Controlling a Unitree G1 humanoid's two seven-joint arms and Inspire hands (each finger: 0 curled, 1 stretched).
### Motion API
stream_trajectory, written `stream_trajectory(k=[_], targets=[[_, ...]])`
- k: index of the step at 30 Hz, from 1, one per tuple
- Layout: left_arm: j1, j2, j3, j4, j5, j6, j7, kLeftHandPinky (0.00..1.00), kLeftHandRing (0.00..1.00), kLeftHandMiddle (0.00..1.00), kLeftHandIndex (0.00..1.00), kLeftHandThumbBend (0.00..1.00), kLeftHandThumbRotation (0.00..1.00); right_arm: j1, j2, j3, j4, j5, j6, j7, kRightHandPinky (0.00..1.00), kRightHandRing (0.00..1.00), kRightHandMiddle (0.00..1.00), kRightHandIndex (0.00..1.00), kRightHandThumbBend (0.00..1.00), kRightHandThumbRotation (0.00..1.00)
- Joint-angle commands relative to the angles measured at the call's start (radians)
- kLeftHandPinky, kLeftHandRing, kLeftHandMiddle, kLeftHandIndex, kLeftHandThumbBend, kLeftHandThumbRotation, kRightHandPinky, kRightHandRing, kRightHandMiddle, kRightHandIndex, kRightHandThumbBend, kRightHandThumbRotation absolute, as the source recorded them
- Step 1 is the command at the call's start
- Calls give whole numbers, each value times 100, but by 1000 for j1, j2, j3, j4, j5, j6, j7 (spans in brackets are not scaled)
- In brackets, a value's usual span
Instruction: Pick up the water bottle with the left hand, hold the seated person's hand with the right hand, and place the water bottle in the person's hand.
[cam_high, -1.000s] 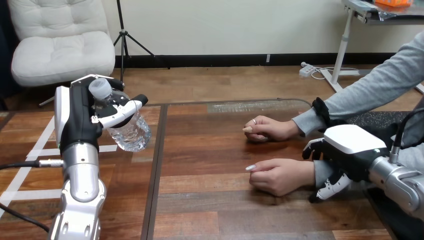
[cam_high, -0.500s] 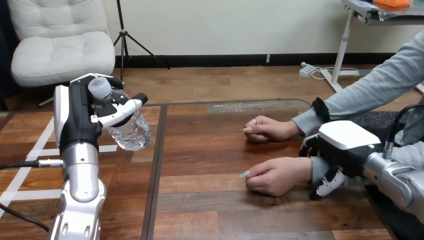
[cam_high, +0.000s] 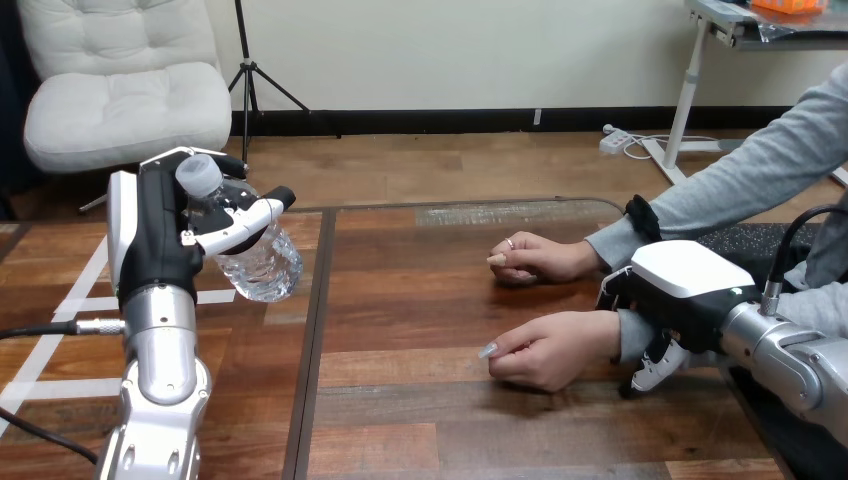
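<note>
My left hand (cam_high: 155, 235) is raised over the table's left side, shut on a clear water bottle (cam_high: 250, 250) that tilts with its white cap (cam_high: 199, 176) up and to the left. The person's near hand (cam_high: 548, 348) rests loosely curled on the table at centre right. My right hand (cam_high: 682, 292) lies over that hand's wrist on the grey sleeve, with its thumb (cam_high: 652, 368) curled down round the near side. The person's far hand (cam_high: 540, 258) lies on the table behind it.
The wooden table (cam_high: 420, 300) has a dark seam (cam_high: 312, 330) running front to back beside the bottle. The person's grey-sleeved arms (cam_high: 760, 175) come in from the right edge.
My right hand has stayed over the person's near wrist, and that hand has shifted slightly left on the table. My left hand and the bottle have stayed put.
</note>
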Motion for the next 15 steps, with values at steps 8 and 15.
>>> stream_trajectory(k=[8, 15], targets=[[-42, 1, 12, -75, 4, -13, 3, 36, 43, 47, 47, 68, 0, -77, 27, -13, 5, 31, 7, 13, 46, 56, 59, 58, 93, 6], [-40, 3, 16, -61, -2, -29, 2, 36, 43, 47, 47, 68, 0, -75, 30, -13, 7, 37, 12, 14, 44, 52, 55, 54, 91, 2]])
